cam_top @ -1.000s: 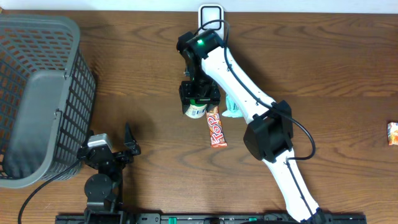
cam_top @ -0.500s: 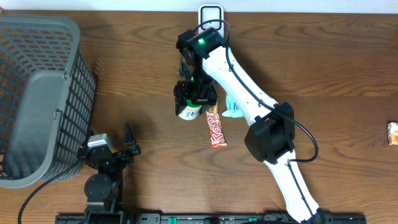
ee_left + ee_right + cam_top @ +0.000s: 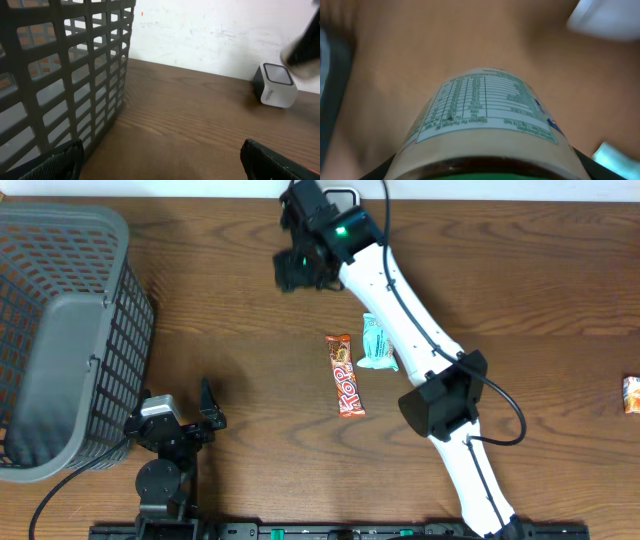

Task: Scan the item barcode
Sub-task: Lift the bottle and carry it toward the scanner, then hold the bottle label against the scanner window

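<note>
The right gripper [image 3: 298,268] is clenched around a bottle [image 3: 485,120], holding it in the air near the white scanner [image 3: 275,85] at the far edge of the worktop [image 3: 200,300]. To scan well, it should probably turn the bottle until the barcode faces the scanner window, then hold steady.

Only the right wrist view shows the label: a nutrition panel, with no barcode visible. Only the left wrist view shows the scanner window plainly; overhead, the arm partly hides it.

The left gripper [image 3: 175,418] rests spread wide and empty beside the basket [image 3: 60,330]. A candy bar [image 3: 345,388] and a teal packet [image 3: 376,340] lie mid-worktop.
</note>
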Controlling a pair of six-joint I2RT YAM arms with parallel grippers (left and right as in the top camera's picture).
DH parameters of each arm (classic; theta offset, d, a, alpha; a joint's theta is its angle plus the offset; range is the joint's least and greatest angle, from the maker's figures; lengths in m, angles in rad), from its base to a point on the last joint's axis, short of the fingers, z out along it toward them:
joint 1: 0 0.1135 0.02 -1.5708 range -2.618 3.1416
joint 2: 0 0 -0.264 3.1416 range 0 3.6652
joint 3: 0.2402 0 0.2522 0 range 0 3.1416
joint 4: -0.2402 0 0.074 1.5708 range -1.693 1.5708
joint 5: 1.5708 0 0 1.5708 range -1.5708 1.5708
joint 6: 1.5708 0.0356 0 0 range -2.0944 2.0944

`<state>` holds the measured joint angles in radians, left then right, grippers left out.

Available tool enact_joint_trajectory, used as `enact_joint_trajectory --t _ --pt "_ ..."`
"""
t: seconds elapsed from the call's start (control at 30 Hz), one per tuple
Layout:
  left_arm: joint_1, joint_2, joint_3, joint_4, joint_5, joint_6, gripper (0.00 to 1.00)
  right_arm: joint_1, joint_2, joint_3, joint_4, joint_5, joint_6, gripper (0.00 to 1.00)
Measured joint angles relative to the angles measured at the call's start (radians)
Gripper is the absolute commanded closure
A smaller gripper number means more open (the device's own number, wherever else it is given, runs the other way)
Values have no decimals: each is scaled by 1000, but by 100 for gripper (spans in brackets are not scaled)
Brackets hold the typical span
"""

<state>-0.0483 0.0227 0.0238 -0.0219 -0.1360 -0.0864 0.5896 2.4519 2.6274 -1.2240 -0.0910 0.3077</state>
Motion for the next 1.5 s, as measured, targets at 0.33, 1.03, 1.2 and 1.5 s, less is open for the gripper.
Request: enact_joint_trajectory --t 0.33,1.03,1.2,1.5 --pt "0 1 0 0 0 0 0 -64 -1 -64 447 276 -113 49" --pt "0 1 0 0 0 0 0 -185 11 -431 1171 319 -153 51" --pt "0 1 0 0 0 0 0 -185 56 -431 1167 311 -153 52" --pt "0 1 0 0 0 0 0 -184 86 -446 1141 307 -157 52"
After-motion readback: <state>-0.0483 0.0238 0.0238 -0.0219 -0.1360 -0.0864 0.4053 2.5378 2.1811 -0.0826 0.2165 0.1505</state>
